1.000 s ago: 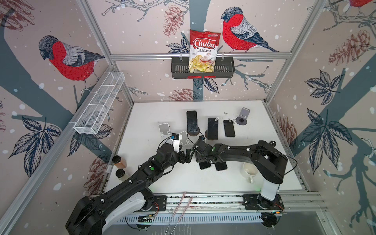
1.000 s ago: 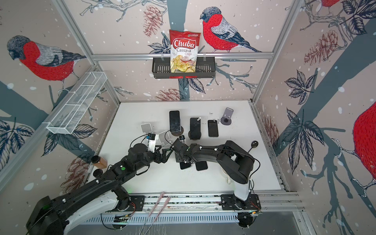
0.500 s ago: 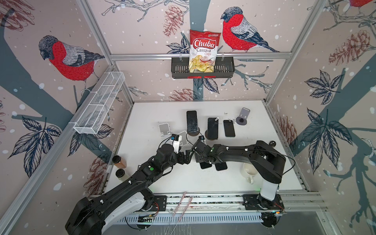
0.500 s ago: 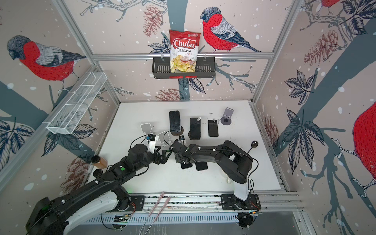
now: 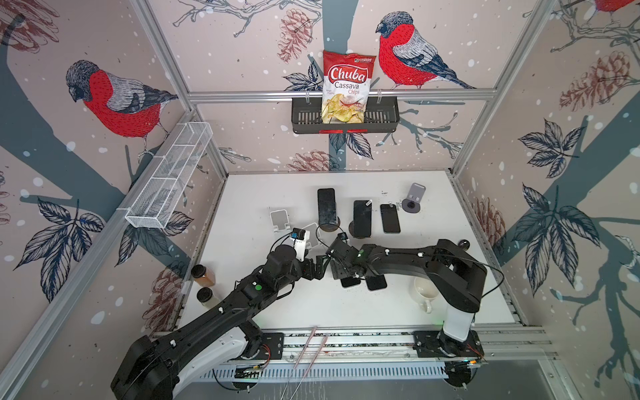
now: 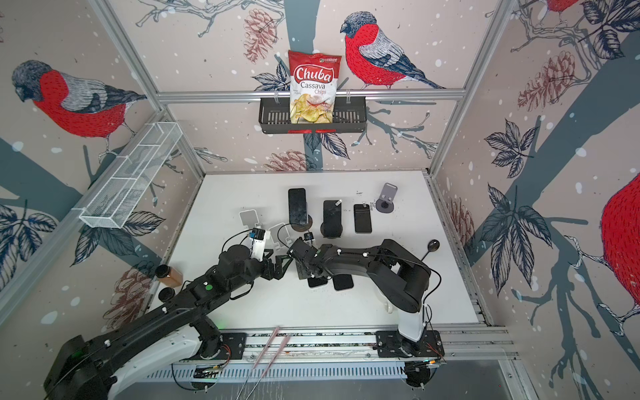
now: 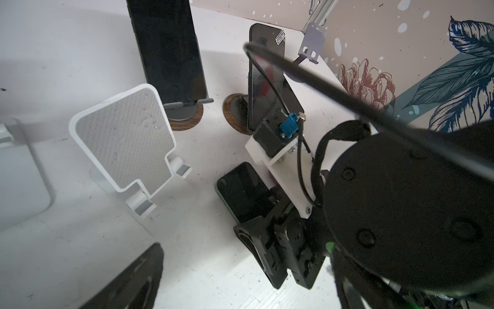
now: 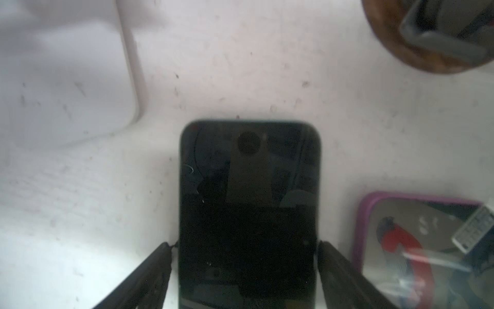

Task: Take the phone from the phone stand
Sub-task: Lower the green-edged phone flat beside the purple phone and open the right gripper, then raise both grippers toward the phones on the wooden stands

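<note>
Chip bag (image 5: 348, 86) stands in black wall basket (image 5: 384, 119); white wire basket (image 5: 166, 183) shows nothing inside. Phone (image 8: 248, 214) lies flat on table (image 5: 249, 194), off white phone stand (image 7: 123, 141), beside a purple-cased phone (image 8: 417, 248). Right gripper (image 8: 246, 270) straddles it, jaws wider than a second ago, barely clear of its edges. Left gripper (image 5: 317, 268) wide open, unchanged, close beside right.

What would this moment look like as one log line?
right pincer: open, astride phone | phone: flat on table | left pincer: open, empty
</note>
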`<state>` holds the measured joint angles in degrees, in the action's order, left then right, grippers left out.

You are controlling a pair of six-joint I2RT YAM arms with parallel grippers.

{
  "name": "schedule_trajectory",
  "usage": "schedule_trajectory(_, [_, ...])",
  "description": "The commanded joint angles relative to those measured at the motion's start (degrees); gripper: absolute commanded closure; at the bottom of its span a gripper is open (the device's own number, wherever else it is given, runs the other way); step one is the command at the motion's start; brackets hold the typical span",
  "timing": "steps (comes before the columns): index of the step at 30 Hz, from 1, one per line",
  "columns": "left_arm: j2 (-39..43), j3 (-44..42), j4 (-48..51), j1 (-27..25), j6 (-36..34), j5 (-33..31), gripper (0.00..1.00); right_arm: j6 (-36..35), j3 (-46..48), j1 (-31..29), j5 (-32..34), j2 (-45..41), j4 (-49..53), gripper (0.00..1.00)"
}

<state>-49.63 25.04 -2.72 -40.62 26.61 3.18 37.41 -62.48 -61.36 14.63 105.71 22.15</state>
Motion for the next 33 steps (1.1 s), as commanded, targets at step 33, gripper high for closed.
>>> schedule_trajectory(33, [-5.48, 18.60, 24.51, -0.15, 15.43, -25.13, 0.03, -9.84, 2.89, 14.74, -3.42, -20.59, -3.51, 0.09])
